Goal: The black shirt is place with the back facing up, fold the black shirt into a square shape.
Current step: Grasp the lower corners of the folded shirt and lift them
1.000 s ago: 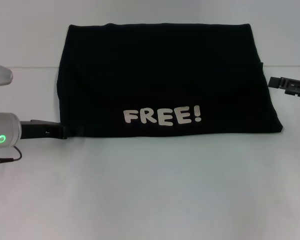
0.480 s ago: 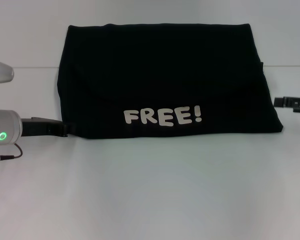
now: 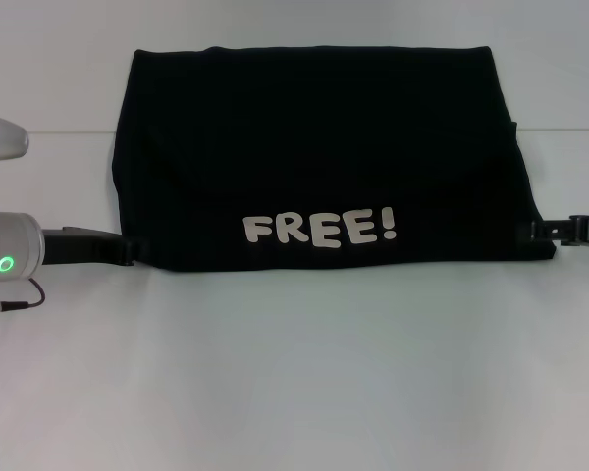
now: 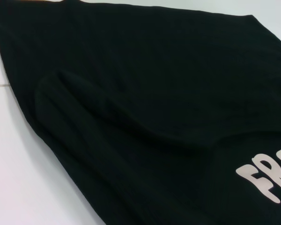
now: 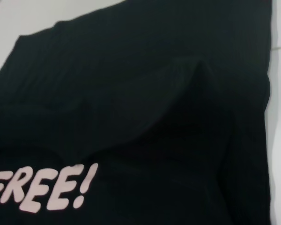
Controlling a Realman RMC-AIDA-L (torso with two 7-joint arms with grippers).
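Right pincer [image 3: 542, 233] newly against black shirt [image 3: 314, 147]

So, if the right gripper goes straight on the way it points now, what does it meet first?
Most likely the black shirt: the right gripper points inward at the shirt's near right corner and seems already at its edge. Its height over the table is unclear.

The black shirt [image 3: 324, 157] lies flat on the white counter [image 3: 294, 373], already folded into a wide rectangle. Pale letters "FREE!" [image 3: 319, 229] face up near its front edge, and soft folds cross the fabric.
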